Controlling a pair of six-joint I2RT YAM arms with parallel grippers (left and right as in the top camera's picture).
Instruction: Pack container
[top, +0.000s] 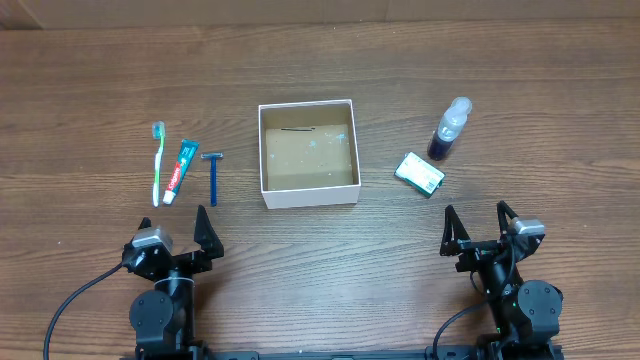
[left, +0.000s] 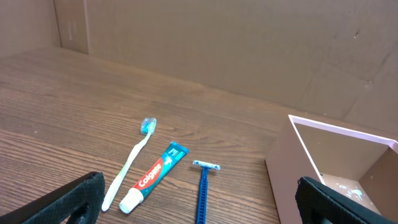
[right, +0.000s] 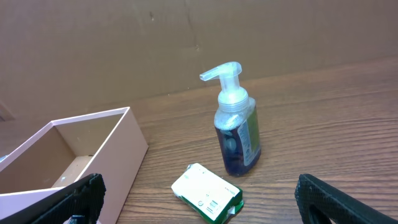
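Note:
The container (top: 265, 150) is a square white-walled box with a brown floor, empty, at the table's middle; it also shows in the left wrist view (left: 292, 155) and the right wrist view (right: 124, 149). Left of it lie a toothbrush (top: 157, 160), a toothpaste tube (top: 181, 170) and a blue razor (top: 213, 175). Right of it stand a dark pump bottle (top: 449, 130) and a green-white soap packet (top: 420, 173). My left gripper (top: 170, 228) is open and empty, near of the toiletries. My right gripper (top: 478, 224) is open and empty, near of the soap packet.
A brown cardboard wall (left: 217, 37) stands along the table's far edge. The wooden table (top: 330, 260) is bare between the two arms.

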